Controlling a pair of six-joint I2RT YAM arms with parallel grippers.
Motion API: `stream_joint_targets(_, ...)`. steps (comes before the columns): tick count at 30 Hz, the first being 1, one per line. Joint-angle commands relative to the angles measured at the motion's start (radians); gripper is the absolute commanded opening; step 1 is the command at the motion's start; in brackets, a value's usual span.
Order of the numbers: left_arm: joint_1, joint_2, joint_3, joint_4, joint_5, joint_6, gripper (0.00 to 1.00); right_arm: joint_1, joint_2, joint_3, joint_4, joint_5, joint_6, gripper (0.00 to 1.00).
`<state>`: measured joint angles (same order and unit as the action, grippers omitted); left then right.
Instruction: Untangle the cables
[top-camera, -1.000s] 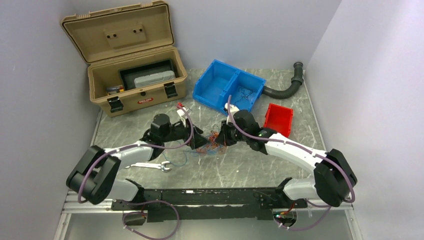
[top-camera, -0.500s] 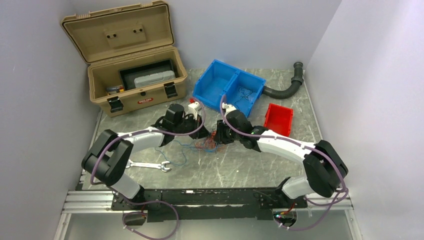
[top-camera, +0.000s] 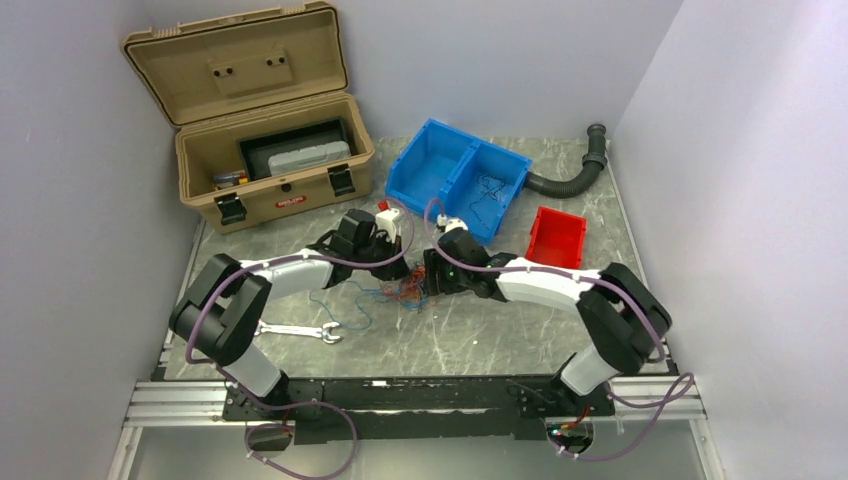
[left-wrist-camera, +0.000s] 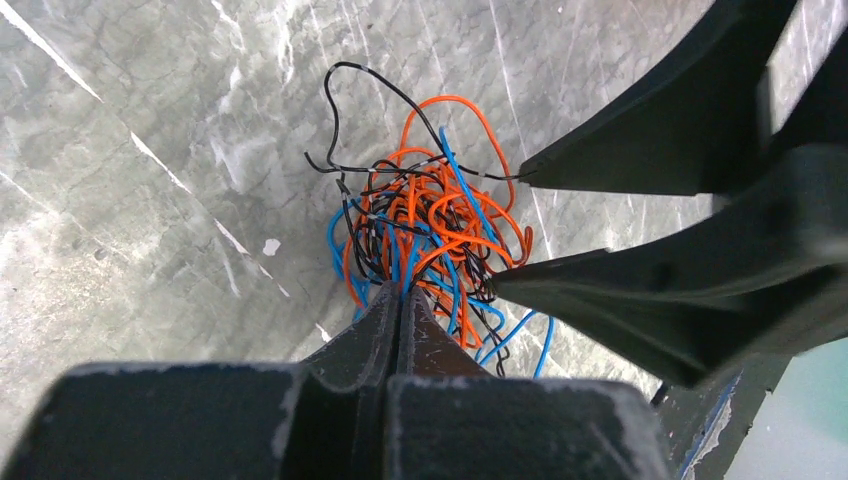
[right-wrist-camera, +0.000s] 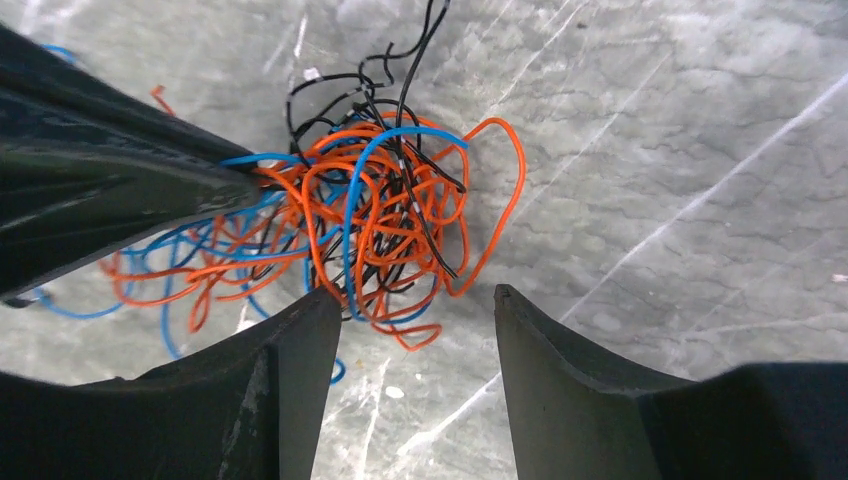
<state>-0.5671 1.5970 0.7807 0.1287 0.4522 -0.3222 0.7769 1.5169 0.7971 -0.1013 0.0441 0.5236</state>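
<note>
The cables (top-camera: 405, 291) are a small tangle of thin orange, blue and black wires lying on the marble table between the two arms. My left gripper (top-camera: 396, 272) reaches in from the left. In the left wrist view it (left-wrist-camera: 400, 296) is shut, with strands of the cables (left-wrist-camera: 430, 230) pinched at its tips. My right gripper (top-camera: 428, 281) comes in from the right and is open. Its tips (right-wrist-camera: 415, 292) straddle the near edge of the cables (right-wrist-camera: 380, 220), and the left finger (right-wrist-camera: 315, 320) touches the wires. The left gripper's tip (right-wrist-camera: 245, 178) meets the tangle's far side.
An open tan toolbox (top-camera: 265, 150) stands at the back left. A blue two-compartment bin (top-camera: 430, 165) holds a few loose wires (top-camera: 490, 186) on its right side. A red bin (top-camera: 556, 238), a black corrugated hose (top-camera: 570, 176) and a wrench (top-camera: 300, 330) lie around.
The left gripper has moved in to the tangle and shut on it. The right gripper has shifted left and opened, letting go of the wires.
</note>
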Motion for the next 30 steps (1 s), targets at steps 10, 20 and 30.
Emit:
stream_joint_targets(10,-0.004,-0.105,-0.009,-0.085,-0.327,-0.003,0.0,0.072,0.148,0.145,-0.284,0.463,0.109,0.43)
stream_joint_targets(20,0.067,-0.188,-0.046,-0.25,-0.695,-0.139,0.0,-0.12,-0.039,-0.038,-0.327,0.46,0.149,0.41)
stream_joint_targets(30,0.1,-0.311,-0.123,-0.168,-0.663,-0.108,0.0,-0.159,-0.287,-0.065,-0.245,0.283,0.02,0.44)
